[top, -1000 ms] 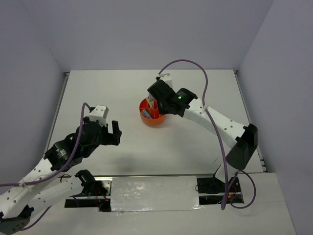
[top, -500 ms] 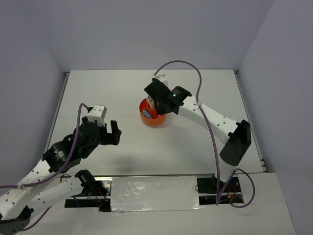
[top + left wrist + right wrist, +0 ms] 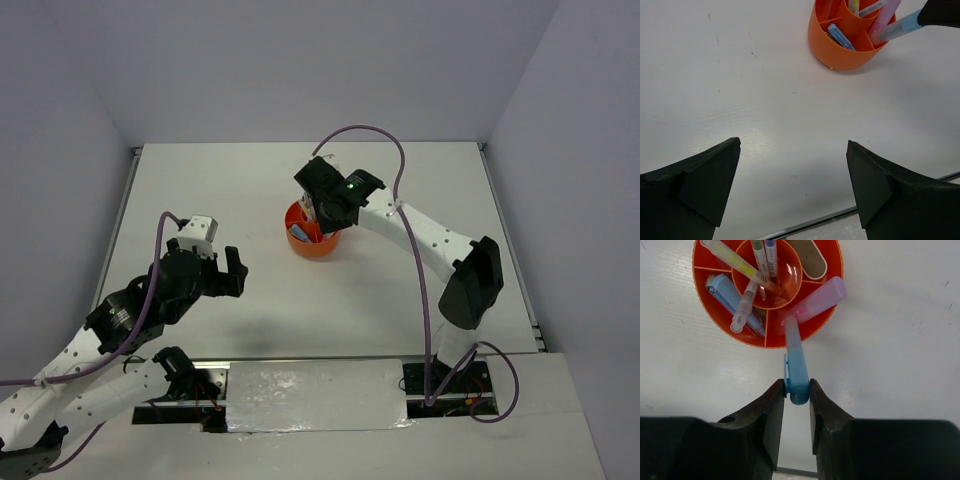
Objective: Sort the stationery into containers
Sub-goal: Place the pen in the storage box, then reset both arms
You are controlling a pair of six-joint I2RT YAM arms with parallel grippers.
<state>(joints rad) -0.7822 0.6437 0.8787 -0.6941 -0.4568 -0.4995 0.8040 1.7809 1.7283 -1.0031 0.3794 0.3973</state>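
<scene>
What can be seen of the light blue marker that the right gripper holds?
The stubby light blue plastic marker has a paler, frosted barrel end and a small clip on one side. The right gripper pinches its darker cap end between both black fingers. It is tilted, its pale end reaching into an outer compartment of the round orange plastic organiser, beside a pink marker; whether these two touch is unclear.

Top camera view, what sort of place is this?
Probably a robot test cell: a white table boxed in by plain walls, with the left arm and right arm mounted at its near edge.
</scene>
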